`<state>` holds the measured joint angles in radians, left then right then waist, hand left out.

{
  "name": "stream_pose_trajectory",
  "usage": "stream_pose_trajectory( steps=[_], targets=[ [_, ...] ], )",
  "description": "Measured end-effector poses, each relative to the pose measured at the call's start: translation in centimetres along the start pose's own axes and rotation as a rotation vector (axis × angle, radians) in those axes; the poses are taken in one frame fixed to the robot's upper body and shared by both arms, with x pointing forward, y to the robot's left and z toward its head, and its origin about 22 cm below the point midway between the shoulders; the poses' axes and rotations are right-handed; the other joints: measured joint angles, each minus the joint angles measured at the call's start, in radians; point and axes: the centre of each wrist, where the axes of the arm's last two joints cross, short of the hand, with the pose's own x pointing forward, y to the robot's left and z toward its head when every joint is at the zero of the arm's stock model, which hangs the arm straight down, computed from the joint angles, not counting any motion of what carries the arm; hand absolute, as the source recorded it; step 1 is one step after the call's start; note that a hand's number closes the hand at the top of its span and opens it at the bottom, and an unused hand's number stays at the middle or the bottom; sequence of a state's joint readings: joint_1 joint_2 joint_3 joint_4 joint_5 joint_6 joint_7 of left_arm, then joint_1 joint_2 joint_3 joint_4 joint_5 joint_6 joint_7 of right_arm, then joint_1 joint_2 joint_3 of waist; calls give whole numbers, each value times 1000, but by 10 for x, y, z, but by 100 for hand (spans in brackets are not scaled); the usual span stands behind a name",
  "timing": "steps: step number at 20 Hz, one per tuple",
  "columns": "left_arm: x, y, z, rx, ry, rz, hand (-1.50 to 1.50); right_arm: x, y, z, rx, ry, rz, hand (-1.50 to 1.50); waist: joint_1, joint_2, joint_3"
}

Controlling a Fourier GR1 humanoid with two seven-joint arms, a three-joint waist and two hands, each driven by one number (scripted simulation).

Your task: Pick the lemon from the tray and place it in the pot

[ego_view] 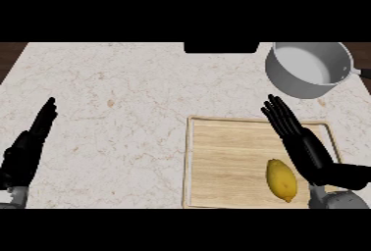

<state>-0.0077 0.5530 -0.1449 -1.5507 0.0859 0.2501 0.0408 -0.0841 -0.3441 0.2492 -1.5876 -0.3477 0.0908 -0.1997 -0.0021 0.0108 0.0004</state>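
Observation:
A yellow lemon (282, 179) lies on the wooden tray (225, 157), near the tray's front right. A grey metal pot (310, 68) stands at the counter's far right corner, upright, with nothing visible inside. My right hand (304, 147) is open above the tray's right side, fingers straight and pointing away, just right of the lemon and not touching it. My left hand (27, 147) rests open at the left edge of the counter, fingers up.
The light marble counter (123, 98) stretches between the left hand and the tray. A black block (221, 47) sits at the counter's far edge. The pot's handle (360, 72) sticks out to the right.

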Motion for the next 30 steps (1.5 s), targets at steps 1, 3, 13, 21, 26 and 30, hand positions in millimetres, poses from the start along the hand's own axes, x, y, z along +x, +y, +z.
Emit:
stream_pose_trajectory(
  steps=[1, 3, 13, 21, 26, 30],
  targets=[
    [-2, -2, -4, 0, 8, -4, 0, -2, 1, 1, -21, 11, 12, 150, -1, -2, 0],
    [-7, 5, -4, 23, 38, -18, 0, 1, 4, -1, -104, 42, 59, 150, -2, -7, -1],
    [-37, 20, 3, 128, 312, 1, 0, 6, -36, 33, -775, 73, 629, -150, -67, -20, -11],
    [-28, 14, -5, 118, 372, 17, 0, 1, 16, 72, -878, 153, 859, -150, -46, -19, -11],
    [-22, 14, -9, 113, 374, 16, 0, 12, 23, 93, -839, 370, 971, -150, -40, -15, -15],
    [-18, 14, -10, 107, 366, 15, 0, 30, 34, 98, -766, 560, 1028, -150, -23, -13, -16]
  ],
)
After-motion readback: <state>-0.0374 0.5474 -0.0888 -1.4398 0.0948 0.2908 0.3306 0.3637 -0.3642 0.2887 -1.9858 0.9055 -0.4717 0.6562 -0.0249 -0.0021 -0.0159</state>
